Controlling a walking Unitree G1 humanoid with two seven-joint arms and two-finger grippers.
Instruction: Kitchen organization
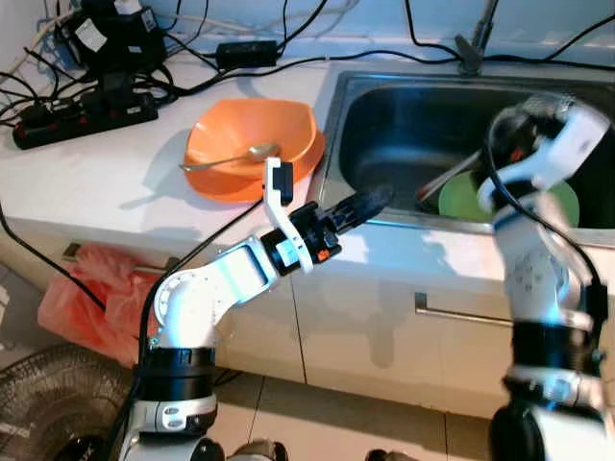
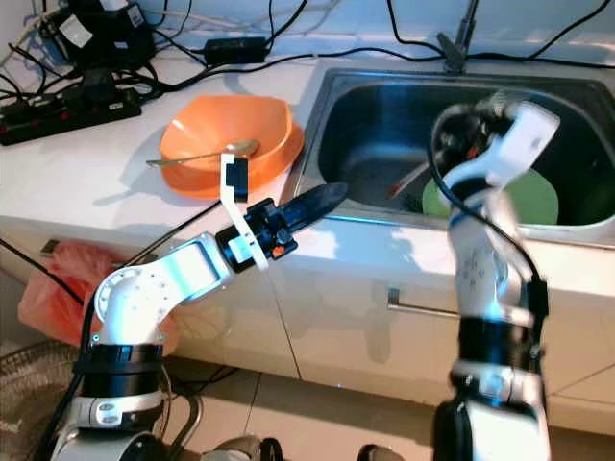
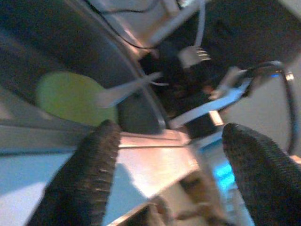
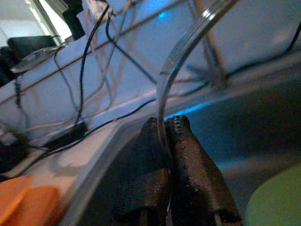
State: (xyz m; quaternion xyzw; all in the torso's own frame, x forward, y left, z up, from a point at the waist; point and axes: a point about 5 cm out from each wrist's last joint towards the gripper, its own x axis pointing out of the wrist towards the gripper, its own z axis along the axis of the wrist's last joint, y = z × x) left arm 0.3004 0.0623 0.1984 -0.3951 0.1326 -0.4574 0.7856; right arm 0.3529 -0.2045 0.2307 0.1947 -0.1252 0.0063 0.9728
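- The left gripper [image 1: 370, 204] is seen reaching over the front edge of the counter [image 1: 115, 182], at the near left rim of the sink [image 1: 404, 125]. In the left wrist view its fingers [image 3: 91, 174] are spread wide, with nothing held between them.
- The right gripper [image 4: 165, 141] is held above the sink, closed tight on a thin metal utensil [image 4: 188, 42]. The utensil's long axis is seen rising steeply from the fingertips, curving back towards the front of the sink; which end is gripped cannot be told.
- A green plate [image 2: 533, 197] is noted on the sink floor, below the right gripper, on its near side. The right arm is judged the nearer to it.
- Farther left on the counter, an orange bowl [image 1: 252, 144] is recorded with a spoon [image 1: 231, 158] lying across it, bowl end towards the sink, handle pointing left.
- Power strips and cables [image 1: 86, 96] are noted at the back.
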